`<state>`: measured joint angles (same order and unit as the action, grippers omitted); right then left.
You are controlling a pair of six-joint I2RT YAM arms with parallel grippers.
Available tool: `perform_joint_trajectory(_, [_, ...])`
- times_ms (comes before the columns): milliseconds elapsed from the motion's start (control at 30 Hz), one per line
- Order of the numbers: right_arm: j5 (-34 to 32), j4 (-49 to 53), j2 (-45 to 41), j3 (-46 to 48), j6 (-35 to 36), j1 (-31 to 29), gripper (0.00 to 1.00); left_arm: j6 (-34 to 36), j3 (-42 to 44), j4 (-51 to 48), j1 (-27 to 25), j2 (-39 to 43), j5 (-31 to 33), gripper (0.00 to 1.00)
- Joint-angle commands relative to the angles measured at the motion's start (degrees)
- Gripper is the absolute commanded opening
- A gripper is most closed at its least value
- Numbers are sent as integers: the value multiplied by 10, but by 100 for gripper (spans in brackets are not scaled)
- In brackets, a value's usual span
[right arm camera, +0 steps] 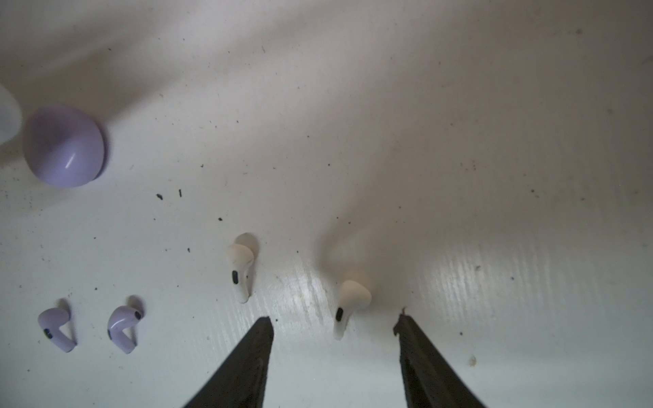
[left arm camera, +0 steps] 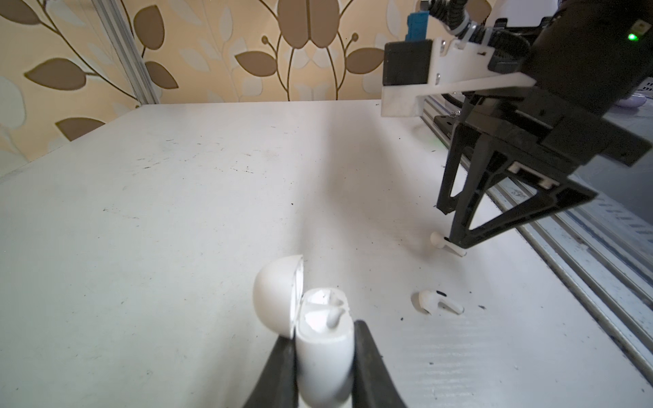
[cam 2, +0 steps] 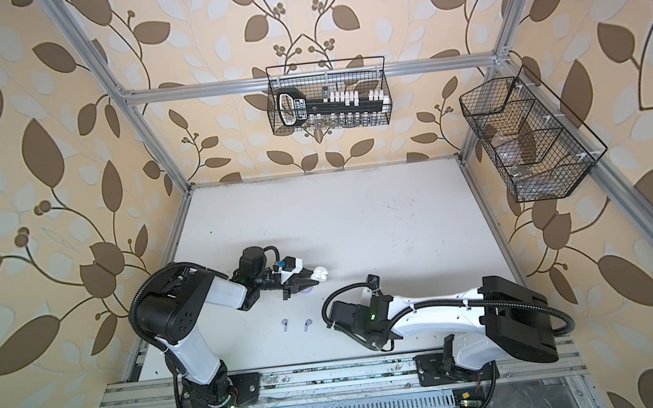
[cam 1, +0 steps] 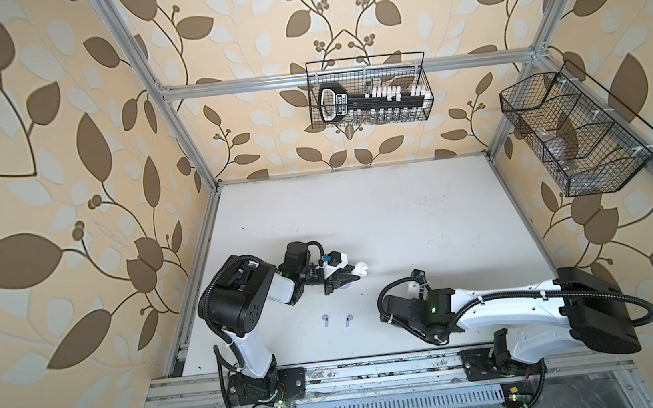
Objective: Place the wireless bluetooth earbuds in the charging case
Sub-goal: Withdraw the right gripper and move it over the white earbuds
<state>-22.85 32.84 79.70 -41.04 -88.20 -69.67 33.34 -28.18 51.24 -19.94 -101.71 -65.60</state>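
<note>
Progress is slight: none of the four earbuds sits in a case. The left gripper [left arm camera: 323, 335] is clamped on the round white plastic charging case [left arm camera: 325, 364], whose lid is swung open and whose sockets look empty. The right gripper [right arm camera: 334, 318] hangs low over the white table [right arm camera: 459, 141], jaws apart on either side of a small white stemmed earbud [right arm camera: 349, 296], not gripping it. A second white earbud [right arm camera: 242, 268] lies just beside. Two pale lavender earbuds [right arm camera: 56, 326] [right arm camera: 123, 323] and the closed round lavender case [right arm camera: 63, 146] lie further off. All four insertions remain.
</note>
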Motion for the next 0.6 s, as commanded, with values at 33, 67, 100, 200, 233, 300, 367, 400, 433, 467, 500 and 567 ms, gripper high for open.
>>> perform_joint_trajectory(33, [6,1,12,7,-26,5,53,14,3,22,-5,22,-9,0])
perform_joint_trajectory(67, [5,1,15,6,-26,5,53,13,4,22,-5,22,-9,0])
perform_joint_trajectory(100, [6,1,16,6,-27,6,51,13,3,22,-5,22,-9,0])
perform_joint_trajectory(200, [9,1,25,4,-25,7,48,12,3,21,-5,22,-9,0])
perform_joint_trajectory(233, [9,-1,27,4,-23,7,48,13,3,21,-5,22,-9,0])
perform_joint_trajectory(300, [12,-3,35,3,-20,7,48,13,3,21,-5,22,-9,0])
perform_joint_trajectory(367, [12,-2,41,0,-18,8,47,13,3,21,-5,22,-9,0])
perform_joint_trajectory(400, [12,-1,43,0,-16,10,47,13,3,21,-5,22,-9,0])
perform_joint_trajectory(433, [13,-2,45,-1,-13,10,47,13,3,21,-5,22,-9,0])
perform_joint_trajectory(467, [13,-2,48,-2,-11,11,47,13,3,21,-5,22,-9,0])
perform_joint_trajectory(500, [13,-2,50,-3,-8,13,47,13,4,21,-5,22,-9,0])
perform_joint_trajectory(567, [16,-4,56,-7,-1,14,46,12,3,21,-5,22,-8,0])
